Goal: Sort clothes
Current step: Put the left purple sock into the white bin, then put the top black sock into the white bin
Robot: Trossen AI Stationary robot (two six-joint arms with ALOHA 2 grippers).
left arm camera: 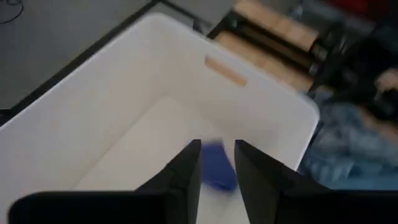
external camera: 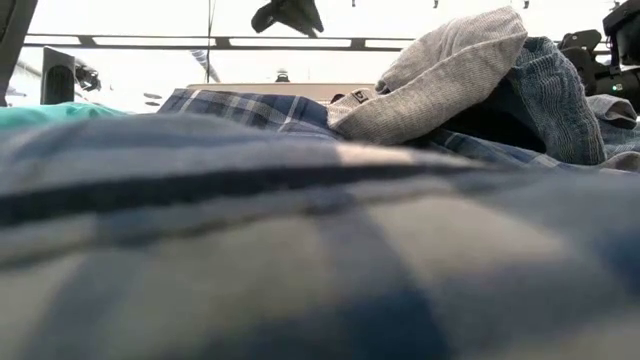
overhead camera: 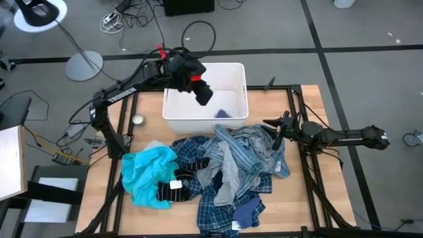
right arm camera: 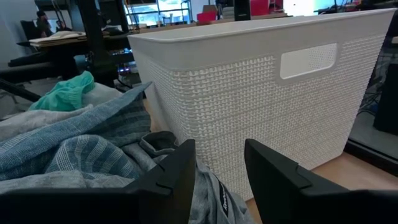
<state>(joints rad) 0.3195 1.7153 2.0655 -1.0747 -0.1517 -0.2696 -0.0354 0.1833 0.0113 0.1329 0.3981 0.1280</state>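
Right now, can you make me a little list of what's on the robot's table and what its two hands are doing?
bin: white bin at the table's far edge, a small blue garment inside
pile: clothes pile in front of the bin
turquoise shirt: at the pile's left end
left gripper: above the bin, open, empty
right gripper: open, low at the pile's right edge, holding nothing

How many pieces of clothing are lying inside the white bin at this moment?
1: a small blue piece lies near the bin's corner closest to the pile, also seen under the left gripper.
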